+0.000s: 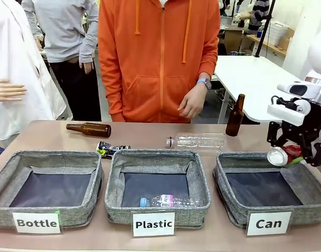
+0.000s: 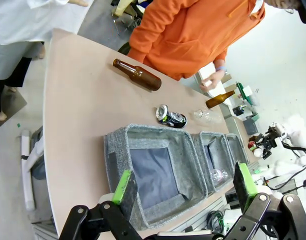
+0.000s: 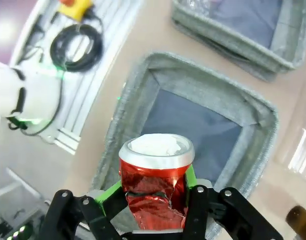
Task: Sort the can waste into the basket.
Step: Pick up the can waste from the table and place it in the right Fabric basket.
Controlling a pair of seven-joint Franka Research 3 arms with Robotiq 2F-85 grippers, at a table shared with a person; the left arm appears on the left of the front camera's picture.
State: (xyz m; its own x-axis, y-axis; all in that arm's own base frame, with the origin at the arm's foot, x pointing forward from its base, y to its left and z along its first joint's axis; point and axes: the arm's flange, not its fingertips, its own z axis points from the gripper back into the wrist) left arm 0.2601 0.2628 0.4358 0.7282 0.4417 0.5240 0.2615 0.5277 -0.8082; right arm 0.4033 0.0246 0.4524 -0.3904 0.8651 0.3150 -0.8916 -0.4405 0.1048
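The right tool [image 1: 289, 155] is clenched on the red can [image 1: 292, 152], green pads pressing its crumpled sides. The can's long axis runs out along the fingers, silver end leading away from the palm. What matters now is what sits beneath. The Can basket [image 1: 234, 210] lies just below and ahead of this tool. In the wrist view the red can [image 3: 155, 170] in the tool [image 3: 153, 197] sits against the dark lining, inside the grey rim [image 3: 193, 75]. From the front the tool hangs over the basket's far right corner, so to my eye a release here should land inside, though close to the wall.

The left tool [image 2: 183, 185] stands spread wide with nothing between its pads. The black can [image 2: 171, 117] lies on the table [image 2: 83, 125] ahead of it, past the nearest basket, well apart from the right tool. I'd judge the left arm the nearer one.
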